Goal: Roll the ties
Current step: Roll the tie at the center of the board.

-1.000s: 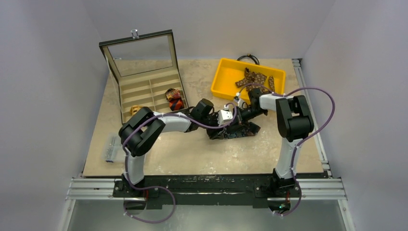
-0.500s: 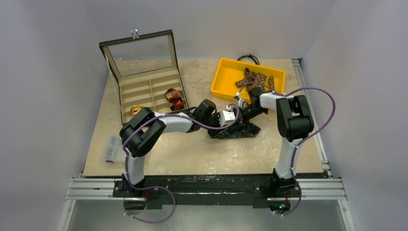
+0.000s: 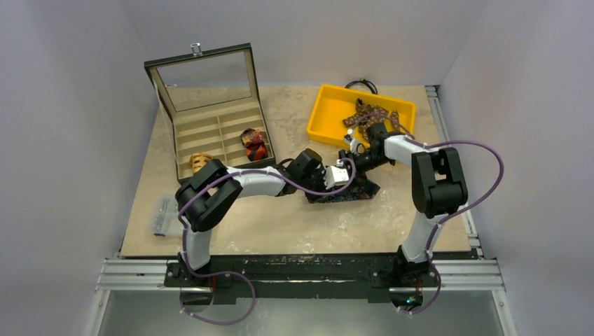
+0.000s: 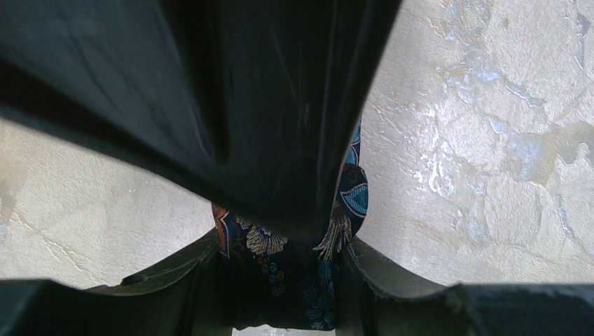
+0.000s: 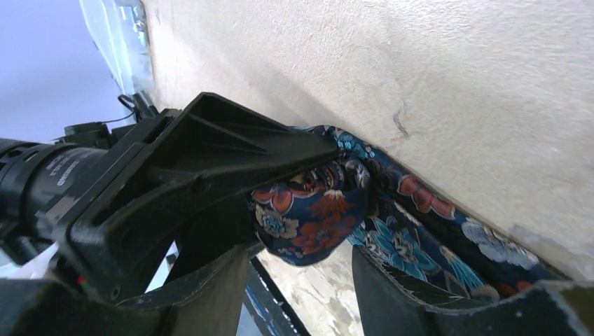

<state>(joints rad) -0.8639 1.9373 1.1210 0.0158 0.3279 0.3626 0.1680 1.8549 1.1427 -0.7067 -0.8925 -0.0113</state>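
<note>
Left claw [image 4: 280, 264] clamps navy floral tie [image 4: 298, 297]; right claw [image 5: 298, 269] open beside it.

In the left wrist view, the right claw hides most of the navy floral tie [image 4: 280, 280].

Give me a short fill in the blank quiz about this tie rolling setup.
The ____ arm's tool pinches the navy floral tie.
The brown patterned ties lie in the ____ tray.
The compartment box holding the red-orange rolled tie has its lid ____.
Missing words: left; yellow; open.
</note>
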